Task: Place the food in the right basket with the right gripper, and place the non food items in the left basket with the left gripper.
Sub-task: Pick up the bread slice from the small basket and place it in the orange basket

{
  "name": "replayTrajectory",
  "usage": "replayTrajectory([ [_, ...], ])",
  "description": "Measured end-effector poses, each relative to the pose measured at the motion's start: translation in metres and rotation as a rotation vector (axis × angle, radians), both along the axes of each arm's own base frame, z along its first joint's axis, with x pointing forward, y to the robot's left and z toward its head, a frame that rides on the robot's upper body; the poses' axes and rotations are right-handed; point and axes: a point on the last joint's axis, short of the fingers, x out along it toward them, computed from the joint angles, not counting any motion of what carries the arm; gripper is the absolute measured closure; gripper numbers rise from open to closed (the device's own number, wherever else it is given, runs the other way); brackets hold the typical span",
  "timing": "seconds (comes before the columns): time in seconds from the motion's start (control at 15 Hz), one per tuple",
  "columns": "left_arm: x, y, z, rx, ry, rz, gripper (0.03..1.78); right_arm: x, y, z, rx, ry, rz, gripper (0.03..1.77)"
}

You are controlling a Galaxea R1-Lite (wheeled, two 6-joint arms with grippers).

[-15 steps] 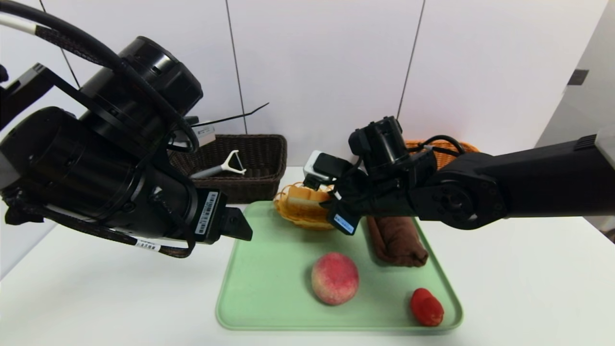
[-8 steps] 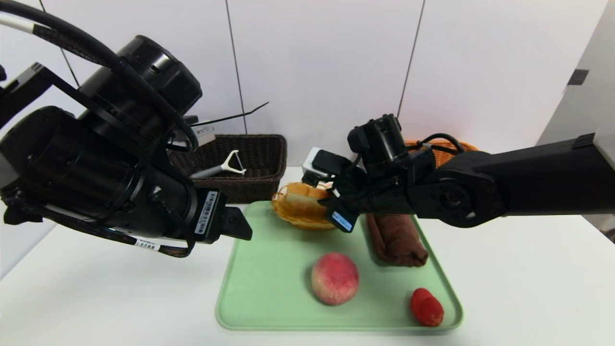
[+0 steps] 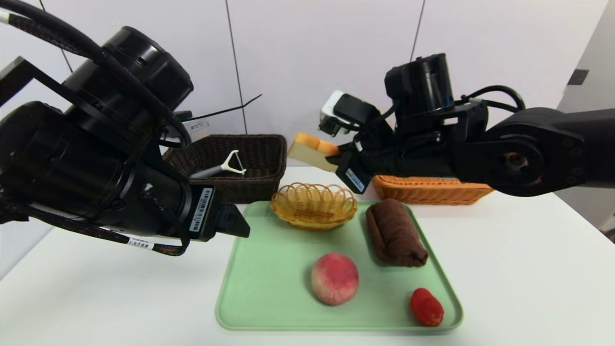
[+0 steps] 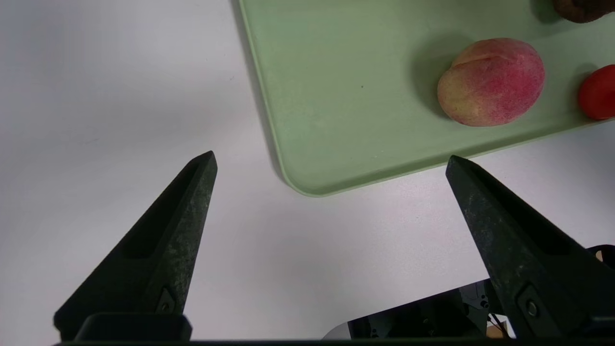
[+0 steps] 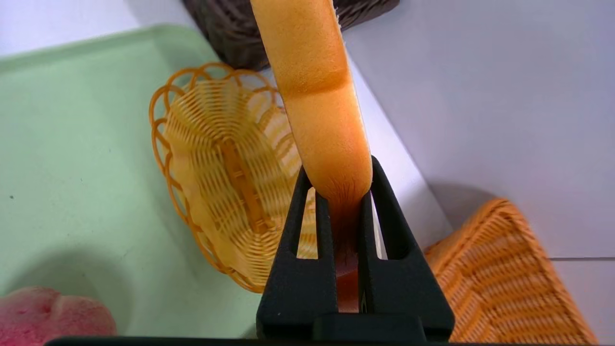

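My right gripper [image 5: 338, 192] clamps bread slice [image 3: 311, 150] above white table [image 3: 528, 269]; green tray [image 3: 269, 288] at 6 o'clock, white wall panels behind. Left gripper [image 4: 331, 161] spread wide, empty.

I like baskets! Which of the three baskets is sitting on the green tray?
The small yellow basket sits at the back of the green tray. The dark brown basket and the orange basket stand behind the tray on the white table.

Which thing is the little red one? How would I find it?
Look at the green tray on the white table. In its near right corner, to the right of the peach, lies the small red fruit. It is the smallest thing there, shiny and plain red all over.
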Motion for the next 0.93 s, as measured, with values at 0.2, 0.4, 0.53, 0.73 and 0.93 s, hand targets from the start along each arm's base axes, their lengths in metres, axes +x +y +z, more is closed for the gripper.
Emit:
replayTrajectory([
  [0.2,-0.002,0.001,0.002,-0.005,-0.008,-0.001,0.12,-0.008,-0.023,0.023,-0.001,-0.044,-0.033,1.62],
  [0.4,-0.002,0.002,0.004,-0.009,-0.016,-0.004,0.12,-0.017,-0.056,0.038,-0.089,-0.079,-0.068,1.62],
  [0.53,-0.001,0.001,0.006,-0.023,-0.033,-0.006,0.12,-0.023,-0.075,0.041,-0.155,-0.083,-0.102,1.62],
  [0.73,0.0,0.0,0.007,-0.031,-0.042,-0.009,0.12,-0.028,-0.104,0.04,-0.253,-0.083,-0.142,1.62],
  [0.93,0.0,0.0,0.005,-0.03,-0.037,-0.005,0.12,-0.027,-0.131,0.04,-0.32,-0.097,-0.2,1.62],
])
